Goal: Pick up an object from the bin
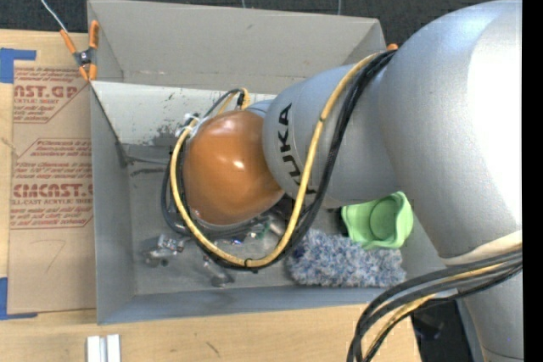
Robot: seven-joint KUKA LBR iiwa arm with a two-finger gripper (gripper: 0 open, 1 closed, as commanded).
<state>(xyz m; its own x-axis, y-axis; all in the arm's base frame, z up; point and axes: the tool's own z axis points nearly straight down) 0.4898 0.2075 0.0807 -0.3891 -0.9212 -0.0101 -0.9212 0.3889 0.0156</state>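
A small heap of clear, shiny bits (254, 237) lies on the floor of the grey bin (110, 208), near the wall at the view's bottom. It sits directly under the lower edge of the arm's orange wrist cover (225, 169). Whether the gripper is open or closed cannot be told, because the cover stands over it. Another small shiny piece (161, 248) lies to the left of the heap, and to its right a blue-grey fuzzy pad (348, 260) lies with a green cup (379, 220) just behind it; yellow and black cables (176, 182) loop round the cover.
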